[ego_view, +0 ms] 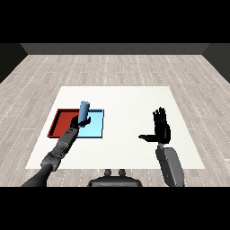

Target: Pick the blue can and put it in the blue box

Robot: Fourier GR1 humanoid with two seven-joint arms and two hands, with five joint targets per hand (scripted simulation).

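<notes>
The left hand (81,120) curls round the blue can (84,109), which stands upright in its grasp over the near left part of the light blue tray (95,127). The red tray (62,120) lies just beside it on the white table (126,103). The right hand (162,128) hangs well apart, fingers straight and thumb out, holding nothing.
</notes>
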